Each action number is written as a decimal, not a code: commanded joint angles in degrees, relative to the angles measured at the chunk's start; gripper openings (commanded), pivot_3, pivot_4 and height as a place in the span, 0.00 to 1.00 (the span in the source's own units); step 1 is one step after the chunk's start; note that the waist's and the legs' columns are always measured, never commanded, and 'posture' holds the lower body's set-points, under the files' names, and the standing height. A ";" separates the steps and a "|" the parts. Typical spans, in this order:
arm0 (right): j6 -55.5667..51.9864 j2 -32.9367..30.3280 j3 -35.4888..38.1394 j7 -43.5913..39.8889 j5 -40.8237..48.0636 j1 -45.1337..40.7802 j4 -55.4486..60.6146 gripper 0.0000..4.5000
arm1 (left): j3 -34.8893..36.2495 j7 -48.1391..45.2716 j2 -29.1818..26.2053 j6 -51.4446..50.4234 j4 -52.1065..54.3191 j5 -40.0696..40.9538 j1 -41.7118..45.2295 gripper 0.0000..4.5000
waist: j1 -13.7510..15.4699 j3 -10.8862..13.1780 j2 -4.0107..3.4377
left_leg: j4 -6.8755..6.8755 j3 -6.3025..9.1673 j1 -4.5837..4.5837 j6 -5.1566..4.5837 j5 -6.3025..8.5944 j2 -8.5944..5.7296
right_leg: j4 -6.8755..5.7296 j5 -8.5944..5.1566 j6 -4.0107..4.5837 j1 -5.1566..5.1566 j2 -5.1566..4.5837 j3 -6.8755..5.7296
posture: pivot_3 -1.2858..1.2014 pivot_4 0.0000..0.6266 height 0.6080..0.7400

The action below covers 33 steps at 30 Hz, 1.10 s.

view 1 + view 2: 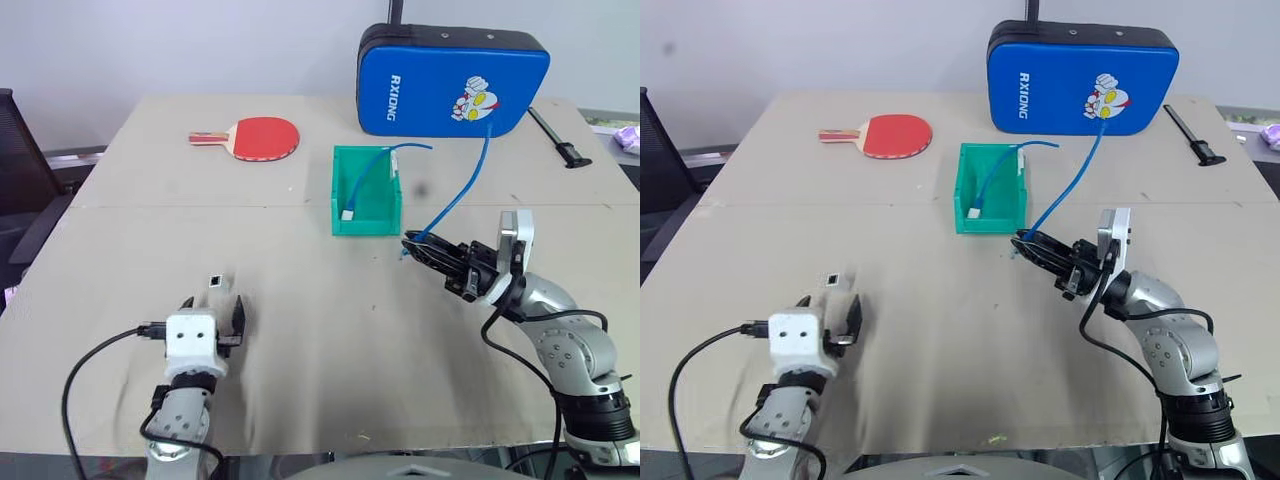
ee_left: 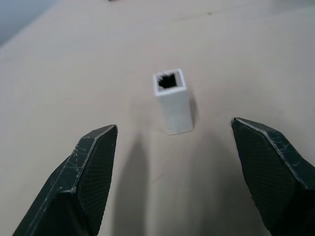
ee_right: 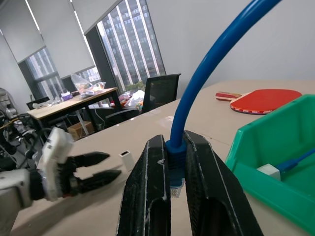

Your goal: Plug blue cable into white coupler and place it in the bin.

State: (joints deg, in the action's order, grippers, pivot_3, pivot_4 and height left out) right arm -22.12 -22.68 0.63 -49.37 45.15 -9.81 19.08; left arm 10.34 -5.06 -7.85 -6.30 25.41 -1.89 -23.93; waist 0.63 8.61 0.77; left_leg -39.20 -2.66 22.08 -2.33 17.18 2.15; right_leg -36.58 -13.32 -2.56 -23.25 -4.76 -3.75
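Observation:
The white coupler (image 1: pixel 214 281) stands upright on the tan table, its dark socket hole showing in the left wrist view (image 2: pixel 172 101). My left gripper (image 1: pixel 212 310) stands open just short of it, one finger on each side and neither touching it. My right gripper (image 1: pixel 408 243) is shut on the blue cable (image 1: pixel 460 195) near its plug end, right of the bin's front corner. From there the cable arcs up and back toward the blue case. Between the closed fingers (image 3: pixel 147 196) the cable (image 3: pixel 211 64) rises, its clear plug tip peeking out below. The green bin (image 1: pixel 368 224) sits mid-table.
Inside the bin lies another blue cable (image 1: pixel 368 172) with a white coupler on its end. A blue padded case (image 1: pixel 450 80) stands at the back, a red paddle (image 1: pixel 262 137) lies at the back left, and a black tool (image 1: pixel 560 140) at the back right.

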 commanded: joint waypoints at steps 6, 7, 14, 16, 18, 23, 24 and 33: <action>0.95 0.61 1.19 1.80 -0.27 1.63 4.07 0.00 | 3.89 -1.10 -2.98 -4.12 -7.45 4.16 9.11 0.84 | 0.28 -0.03 -0.04 | 0.01 0.05 -0.10 0.01 0.00 0.00 | -0.17 -0.01 0.01 0.04 -0.03 -0.03 | 0.52 0.24 0.91; 0.96 0.69 1.17 1.91 -0.33 1.68 4.17 0.00 | 3.73 -1.89 -3.78 -4.59 -8.04 4.46 9.69 0.84 | 0.20 -0.03 -0.06 | 0.01 0.08 -0.12 0.01 -0.01 0.00 | -0.19 -0.01 0.02 0.04 -0.02 -0.04 | 0.52 0.24 0.91; 1.63 0.87 1.38 1.75 -0.99 1.56 3.65 0.00 | 2.38 -5.58 -4.84 -8.52 -9.20 7.46 7.46 0.46 | 0.11 -0.28 -0.37 | 0.01 -0.02 -0.26 0.07 -0.05 0.02 | -0.22 0.05 0.12 0.06 0.01 0.08 | 0.52 0.24 0.91; 1.84 1.03 1.33 1.81 -1.14 1.55 3.56 0.00 | 1.92 -6.12 -4.45 -9.30 -9.36 8.27 6.70 0.23 | 0.11 -0.34 -0.46 | 0.02 -0.07 -0.25 0.07 -0.04 0.01 | -0.20 0.05 0.11 0.05 0.00 0.13 | 0.52 0.24 0.91; 2.03 1.28 1.24 1.93 -1.35 1.51 3.56 0.00 | 1.21 -6.88 -4.59 -9.67 -9.58 8.73 6.26 0.07 | 0.11 -0.44 -0.57 | 0.02 -0.12 -0.25 0.07 -0.04 0.00 | -0.18 0.05 0.09 0.05 -0.02 0.17 | 0.52 0.24 0.91; 2.97 1.23 2.36 2.13 -1.96 0.95 2.47 0.00 | -4.47 -15.05 -6.71 -6.61 -13.06 10.10 11.89 0.07 | 0.70 -0.60 -0.83 | 0.03 -0.12 -0.23 0.06 -0.03 -0.04 | -0.16 0.04 0.10 0.06 -0.05 0.14 | 0.52 0.24 0.91; 3.11 1.04 2.85 2.11 -1.98 0.72 2.06 0.00 | -6.59 -17.56 -7.59 -5.70 -14.01 9.68 13.99 0.07 | 1.15 -0.65 -0.90 | 0.02 -0.07 -0.22 0.06 -0.04 -0.06 | -0.16 0.02 0.14 0.05 -0.06 0.08 | 0.52 0.24 0.91; 5.40 1.47 1.15 4.37 -8.43 0.84 0.71 0.00 | -23.68 -39.12 -8.47 -1.64 -31.52 8.02 37.30 0.07 | 1.77 -0.72 -0.84 | -0.13 0.05 -0.28 -0.12 -0.16 -0.52 | -0.15 0.02 0.16 0.32 -0.12 0.18 | 0.52 0.24 0.91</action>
State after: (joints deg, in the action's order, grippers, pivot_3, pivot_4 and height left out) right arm -18.46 -21.39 2.24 -45.88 38.71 -8.91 19.02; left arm -8.73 -39.29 -16.98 -7.90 -2.68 6.46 11.93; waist 2.40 7.88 -0.08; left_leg -39.33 -2.59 21.82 -2.44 17.03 1.62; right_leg -36.72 -13.28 -2.44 -22.94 -4.86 -3.58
